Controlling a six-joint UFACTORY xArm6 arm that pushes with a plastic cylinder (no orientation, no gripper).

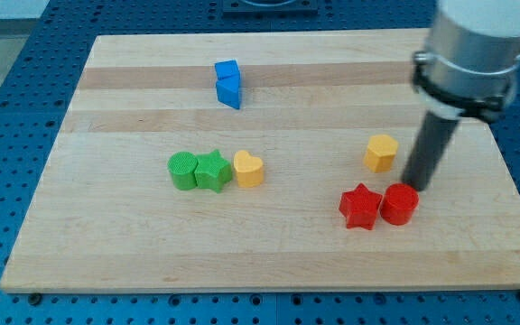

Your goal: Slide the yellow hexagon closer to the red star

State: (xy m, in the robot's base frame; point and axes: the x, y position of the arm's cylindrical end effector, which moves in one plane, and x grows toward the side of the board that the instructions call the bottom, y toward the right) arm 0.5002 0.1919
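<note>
The yellow hexagon (381, 152) stands on the wooden board at the view's right of centre. The red star (360, 207) lies below it and slightly left, with a small gap between them. A red cylinder (399, 204) touches the star's right side. My tip (413, 188) is at the end of the dark rod, just right of the hexagon and right above the red cylinder, close to or touching its top edge.
A blue block (228, 84) sits near the view's top centre. A green cylinder (183, 171), a green star (212, 171) and a yellow heart (248, 169) form a row left of centre. The board's right edge (513, 181) is near the rod.
</note>
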